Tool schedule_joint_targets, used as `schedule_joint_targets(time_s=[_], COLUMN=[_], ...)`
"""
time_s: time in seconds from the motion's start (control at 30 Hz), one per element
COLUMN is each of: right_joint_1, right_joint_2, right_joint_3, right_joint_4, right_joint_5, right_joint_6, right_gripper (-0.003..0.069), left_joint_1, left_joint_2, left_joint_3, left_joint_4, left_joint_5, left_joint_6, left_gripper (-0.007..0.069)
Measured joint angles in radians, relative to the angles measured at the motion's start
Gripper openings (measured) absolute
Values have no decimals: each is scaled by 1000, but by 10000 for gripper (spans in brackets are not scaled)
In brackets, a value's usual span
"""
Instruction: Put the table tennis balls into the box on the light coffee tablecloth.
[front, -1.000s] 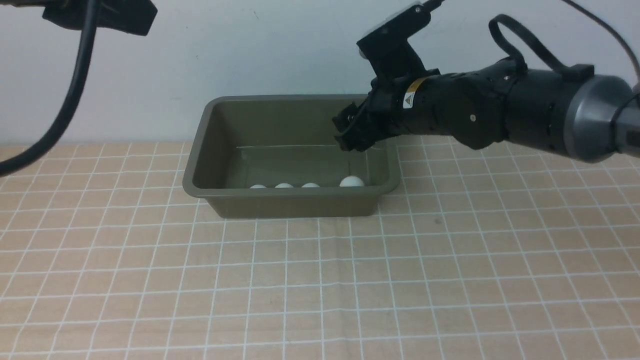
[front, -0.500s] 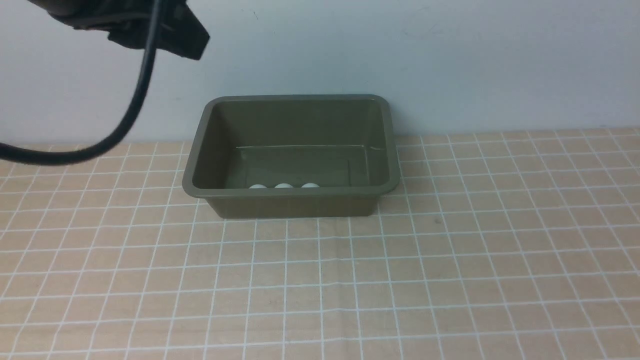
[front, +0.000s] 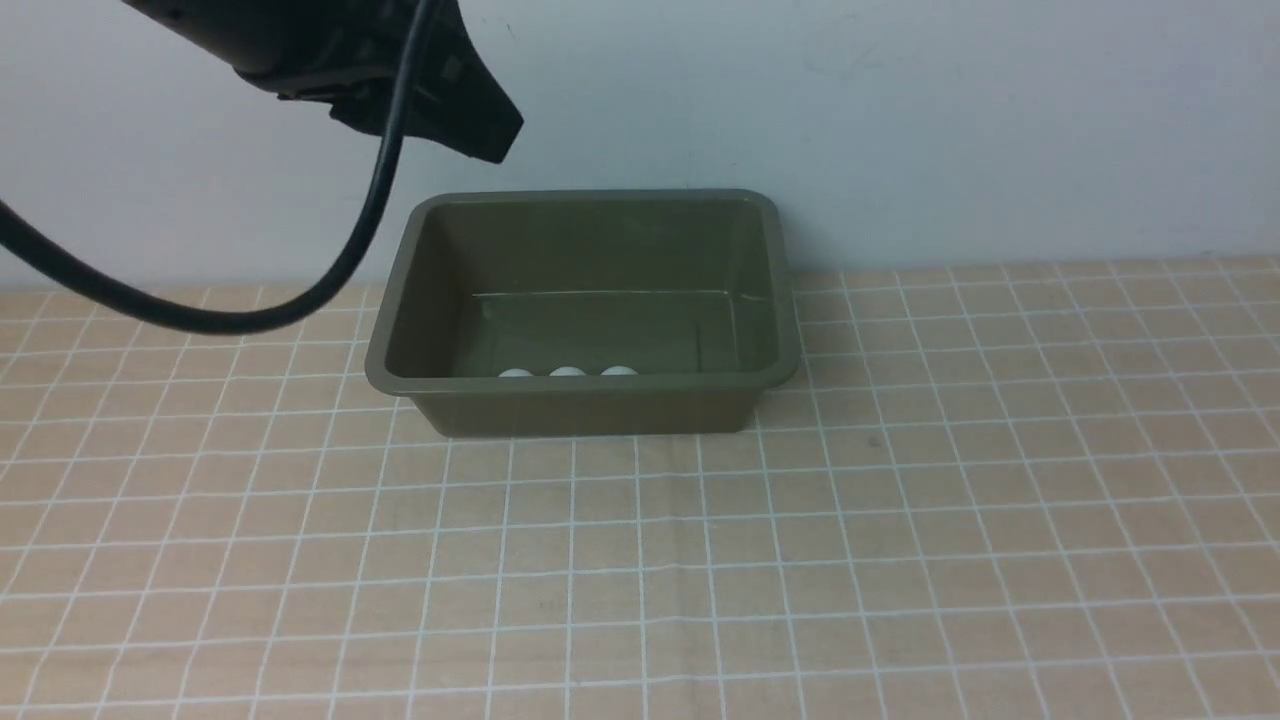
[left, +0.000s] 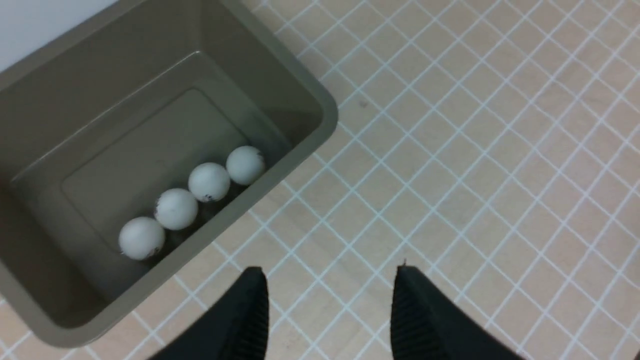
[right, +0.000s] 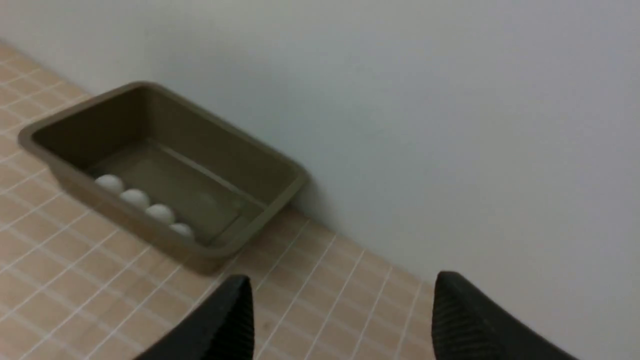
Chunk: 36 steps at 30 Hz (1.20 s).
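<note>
- Front view: the box (front: 600, 410) is seen standing on the tablecloth (front: 900, 520), close to the wall (front: 1000, 120) behind it. Only the tops of three balls (front: 567, 372) are seen over its near wall, so a fourth cannot be counted from here. No ball is seen lying on the cloth. The left arm (front: 300, 40) hangs high above the box's left side, with its cable (front: 250, 318) looping down. Its fingers are shown here, and the right arm is not in this picture.
- Left wrist view: four balls (left: 176, 208) are counted inside the box (left: 100, 75), lined up in a row along one long wall, each beside the next. The left gripper (left: 327, 272) is held over bare cloth just outside that wall. Its two fingers are parted and nothing is between them.
- Right wrist view: the same row of four balls (right: 135, 198) is seen in the box (right: 210, 145). The right gripper (right: 342, 277) is well apart from it, with its fingers spread and nothing held.
- Step in hand: it is judged that the placing is finished, as all four balls lie in the box.
- Next move: no further pick seems needed. Probably only a clean retreat of both arms is called for, with care that the box is not pushed.
</note>
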Motion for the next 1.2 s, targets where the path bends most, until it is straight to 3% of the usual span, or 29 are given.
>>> schedule_joint_targets(time_s=[0.27, 0.5, 1.2], right_joint_1=[0, 0, 0], right_joint_2=[-208, -267, -267], right_joint_3=[406, 574, 649], right_joint_4=[55, 55, 56], right_joint_5=[-215, -381, -251], right_joint_6=[58, 63, 64], right_gripper=[440, 438, 438], left_joint_1=[0, 0, 0], left_joint_2=[1, 1, 1], left_joint_3=[0, 0, 0], left_joint_4=[-14, -16, -18], left_joint_5=[-1, -1, -1], left_joint_6=[2, 4, 8], left_gripper=[277, 277, 277])
